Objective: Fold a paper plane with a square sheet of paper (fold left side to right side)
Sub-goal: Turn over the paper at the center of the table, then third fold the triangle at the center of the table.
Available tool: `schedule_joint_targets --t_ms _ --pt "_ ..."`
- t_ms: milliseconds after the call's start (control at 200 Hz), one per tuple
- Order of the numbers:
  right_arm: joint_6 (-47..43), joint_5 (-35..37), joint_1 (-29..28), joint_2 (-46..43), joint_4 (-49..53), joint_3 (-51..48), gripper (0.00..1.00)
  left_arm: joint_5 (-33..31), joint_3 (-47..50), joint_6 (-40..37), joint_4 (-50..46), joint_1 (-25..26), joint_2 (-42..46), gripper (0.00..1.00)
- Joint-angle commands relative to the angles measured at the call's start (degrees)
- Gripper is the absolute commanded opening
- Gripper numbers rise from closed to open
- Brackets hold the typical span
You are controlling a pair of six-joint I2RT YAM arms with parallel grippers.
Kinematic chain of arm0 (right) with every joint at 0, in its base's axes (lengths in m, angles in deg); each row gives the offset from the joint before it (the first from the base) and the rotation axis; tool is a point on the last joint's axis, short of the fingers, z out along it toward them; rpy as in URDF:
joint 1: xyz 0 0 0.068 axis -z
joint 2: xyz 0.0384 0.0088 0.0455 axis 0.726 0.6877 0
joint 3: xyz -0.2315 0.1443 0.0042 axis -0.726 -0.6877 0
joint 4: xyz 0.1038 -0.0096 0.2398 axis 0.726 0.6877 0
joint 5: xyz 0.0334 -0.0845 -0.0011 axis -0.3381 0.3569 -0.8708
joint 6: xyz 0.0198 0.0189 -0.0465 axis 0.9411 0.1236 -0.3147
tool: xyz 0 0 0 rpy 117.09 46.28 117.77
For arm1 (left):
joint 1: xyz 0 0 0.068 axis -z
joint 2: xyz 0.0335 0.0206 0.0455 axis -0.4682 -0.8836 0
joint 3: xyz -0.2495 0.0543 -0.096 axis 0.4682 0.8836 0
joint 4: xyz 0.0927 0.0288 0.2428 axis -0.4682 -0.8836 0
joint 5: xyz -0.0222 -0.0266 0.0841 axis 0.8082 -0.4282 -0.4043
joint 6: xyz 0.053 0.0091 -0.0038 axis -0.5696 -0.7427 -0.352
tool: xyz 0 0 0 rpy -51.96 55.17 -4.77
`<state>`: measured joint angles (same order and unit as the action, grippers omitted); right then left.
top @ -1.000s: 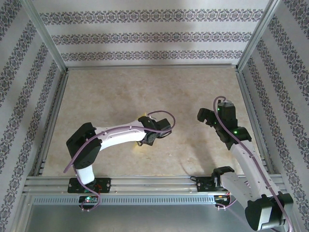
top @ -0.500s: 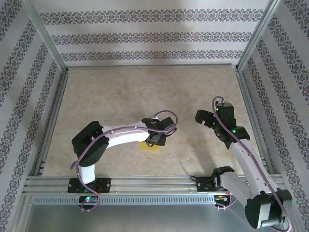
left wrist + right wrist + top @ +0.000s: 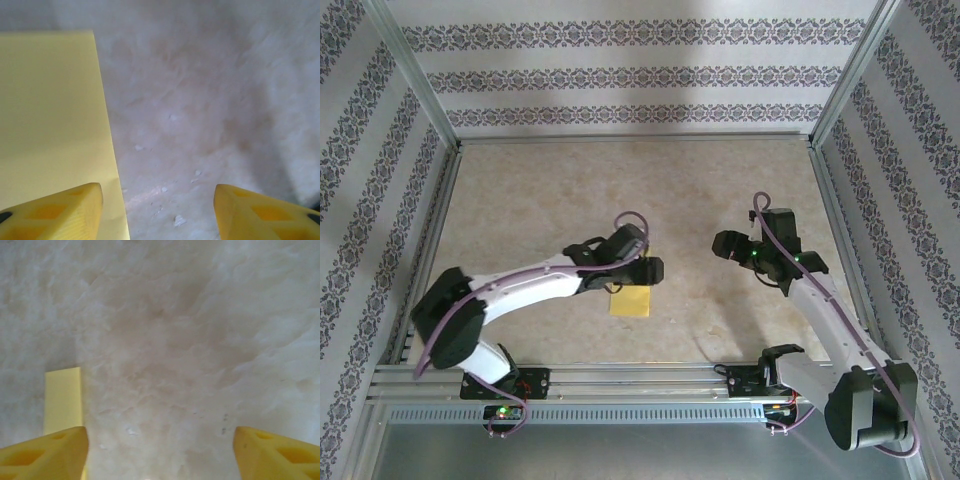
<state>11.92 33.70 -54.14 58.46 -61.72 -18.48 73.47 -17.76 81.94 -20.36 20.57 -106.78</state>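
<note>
Yellow paper [image 3: 630,303], flat, straight-edged, on beige table [image 3: 540,200]; my L gripper [image 3: 157,192] over its far edge, R gripper [image 3: 160,435] apart; both spread, empty.

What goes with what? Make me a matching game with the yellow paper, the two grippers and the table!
Things:
1. square sheet of paper
2. left gripper
3. right gripper
4. table

Descriptions:
A. open, right at the paper's edge
B. beige and marbled
C. yellow, lying on the table
D. open above bare table, the paper off to one side

Pairs: 1-C, 2-A, 3-D, 4-B.
</note>
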Motion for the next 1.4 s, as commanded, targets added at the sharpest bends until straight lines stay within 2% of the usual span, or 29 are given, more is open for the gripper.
schedule_joint_targets --t_ms 0,100,305,485,660,959,1119,1394 --pt "3.7 -7.0 -0.1 1.7 -2.3 1.0 0.68 1.2 4.4 -2.6 6.4 -4.0 7.0 0.62" --pt "6.2 -8.6 -2.2 3.2 -3.9 0.3 0.6 -1.3 9.2 -3.7 7.6 -7.8 14.2 0.66" --pt "9.0 -6.4 -10.7 5.9 -5.3 0.3 0.51 -9.7 19.1 -6.1 10.2 -13.4 29.7 0.85" --pt "11.3 -5.7 -17.0 11.6 -7.7 1.6 0.41 -11.7 23.1 -7.6 8.8 -15.9 37.1 0.94" --pt "11.9 -4.9 -22.6 19.8 -9.6 5.0 0.28 -11.9 23.9 -7.5 7.5 -16.4 38.4 1.0" --pt "13.0 -5.6 -28.0 30.9 -13.4 9.6 0.03 -11.3 25.0 -6.2 7.2 -17.3 38.0 1.0" --pt "12.8 -5.7 -28.7 34.8 -14.2 11.0 0.0 -10.6 25.0 -5.9 7.1 -18.0 37.3 1.0" --pt "12.2 -6.4 -29.1 38.9 -15.0 12.6 0.0 -9.6 24.9 -5.6 7.1 -18.6 36.3 1.0"
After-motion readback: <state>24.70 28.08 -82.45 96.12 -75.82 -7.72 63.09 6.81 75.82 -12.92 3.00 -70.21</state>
